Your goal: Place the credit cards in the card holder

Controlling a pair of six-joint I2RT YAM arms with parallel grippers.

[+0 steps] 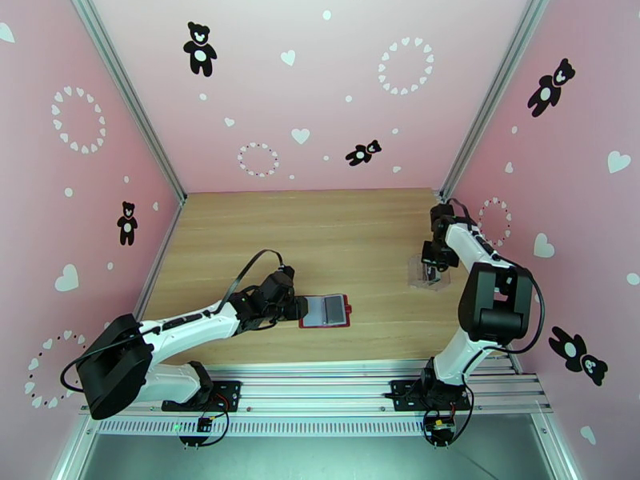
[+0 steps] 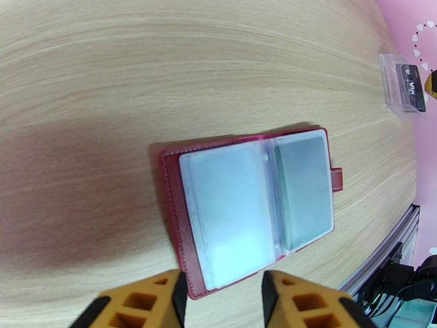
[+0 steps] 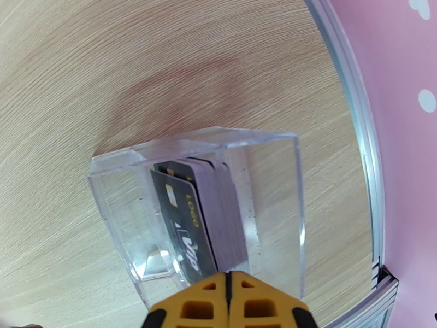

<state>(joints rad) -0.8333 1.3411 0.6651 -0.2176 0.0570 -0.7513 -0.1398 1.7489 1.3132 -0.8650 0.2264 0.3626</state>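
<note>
The dark-red card holder (image 1: 326, 310) (image 2: 251, 209) lies open flat on the table, clear pockets up; its right pocket looks darker grey. My left gripper (image 1: 294, 308) (image 2: 224, 291) is open at the holder's left edge, and that edge lies between its fingers. The credit cards (image 3: 213, 214) (image 2: 413, 86) stand on edge as a small stack in a clear plastic box (image 3: 273, 176) (image 1: 420, 275). The front card is dark with yellow print and grey ones stand behind it. My right gripper (image 1: 434, 272) (image 3: 229, 280) is at the near edge of the box, shut on nothing just past the end of the stack.
The metal frame rail (image 3: 349, 105) and the pink wall run close to the right of the box. Bare wooden table (image 1: 320, 234) stretches between the holder and the box. The arm bases sit on the rail at the near edge (image 1: 320, 386).
</note>
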